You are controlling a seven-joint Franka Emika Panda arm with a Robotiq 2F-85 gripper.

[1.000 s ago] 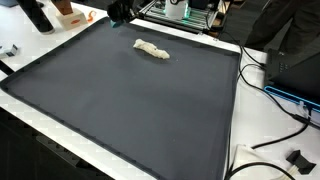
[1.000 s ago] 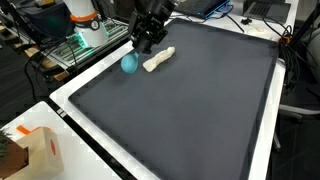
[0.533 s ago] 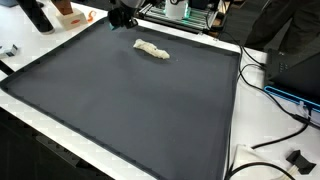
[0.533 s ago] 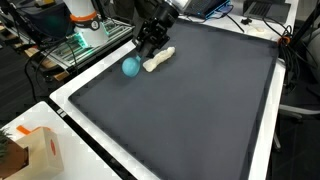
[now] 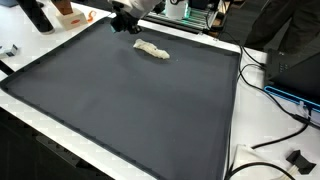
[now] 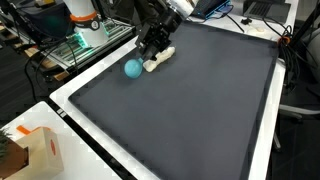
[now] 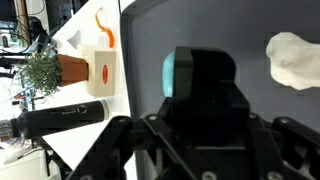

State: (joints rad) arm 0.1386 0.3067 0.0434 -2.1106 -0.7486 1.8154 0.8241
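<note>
The black Robotiq gripper (image 6: 152, 47) hangs low over the far corner of the wide dark grey mat (image 6: 200, 110) that covers the white-edged table (image 6: 75, 110). Directly beneath and just beside its fingers lies a small off-white, crumpled roll of cloth-like material (image 6: 160, 59), stretched out at a slant on the mat. In that exterior view the gripper body covers part of the roll's side, so I cannot tell whether the fingers touch it. A small turquoise ball (image 6: 131, 68) is held over the mat just beside the roll's end, near the mat's edge and between the gripper's fingers.

In an exterior view from the opposite side, the roll (image 5: 152, 49) lies in the open on the mat, with the gripper up near the mat's back border, close by but not over the roll's middle.

The wrist view is filled by the gripper's own dark housing; the turquoise ball (image 7: 170, 74) peeks out from behind its left side, and the off-white roll (image 7: 295, 58) sits toward the right edge. The claw is clenched on the ball.

Off the mat, the wrist view shows a small green potted plant (image 7: 45, 70), a white carton with orange print (image 7: 100, 68) and a black cylinder standing upright.
</note>
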